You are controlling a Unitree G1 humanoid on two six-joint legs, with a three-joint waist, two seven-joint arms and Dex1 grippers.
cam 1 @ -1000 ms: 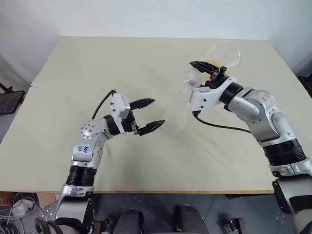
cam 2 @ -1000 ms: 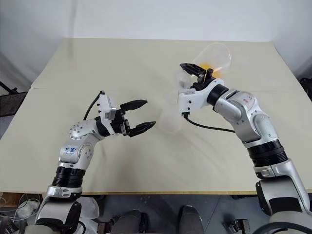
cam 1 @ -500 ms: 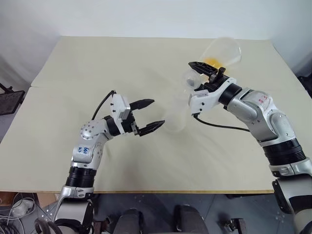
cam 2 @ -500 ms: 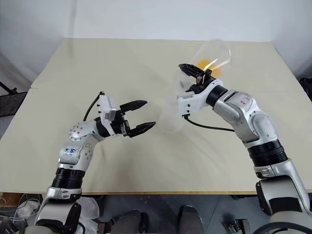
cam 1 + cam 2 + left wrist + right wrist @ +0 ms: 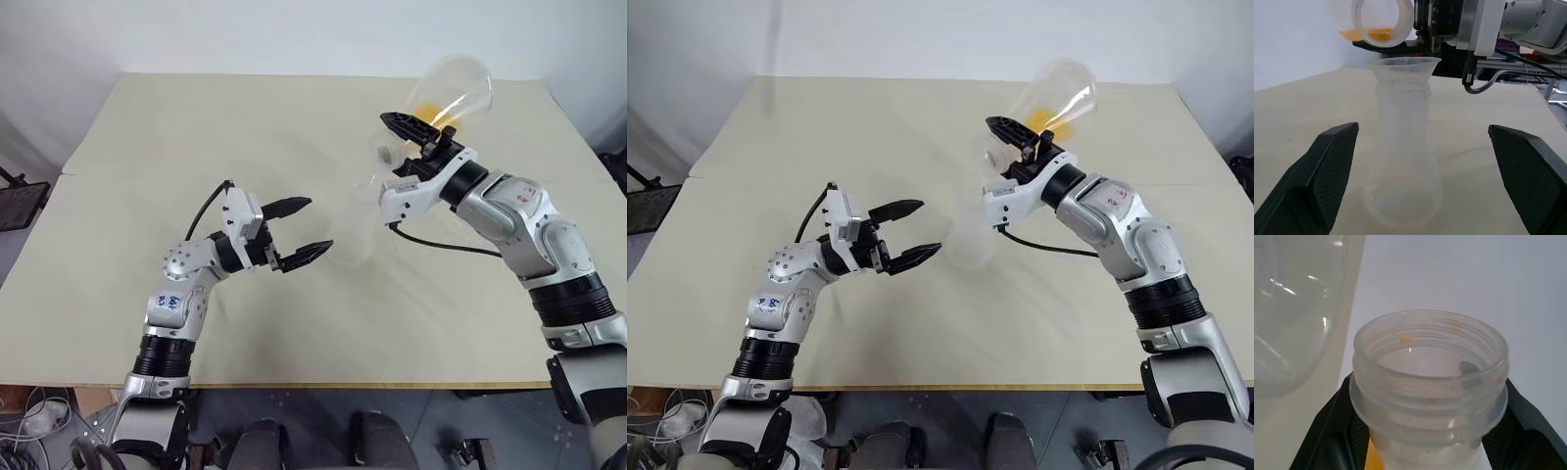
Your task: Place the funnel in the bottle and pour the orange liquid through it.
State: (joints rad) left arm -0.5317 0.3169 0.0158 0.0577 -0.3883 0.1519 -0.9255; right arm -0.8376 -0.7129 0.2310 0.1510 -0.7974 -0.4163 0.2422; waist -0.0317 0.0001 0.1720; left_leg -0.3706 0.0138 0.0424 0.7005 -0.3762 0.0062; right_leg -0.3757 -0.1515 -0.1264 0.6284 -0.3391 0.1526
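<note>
The bottle stands upright on the table between my two arms, with the funnel seated in its neck. My left gripper is open, one finger on each side of the bottle and well apart from it. My right gripper is shut on the neck of a larger clear flask, tipped so that its base points up and away. The flask's mouth hangs just above the funnel's rim. The orange liquid pools inside the tilted flask, near its neck.
The beige table is bare around the bottle. Its front edge runs close below my arms. A black cable loops under my right wrist.
My right wrist has rolled and the flask's base has swung higher, so the flask is tilted more steeply over the funnel. The left gripper and the bottle have stayed still.
</note>
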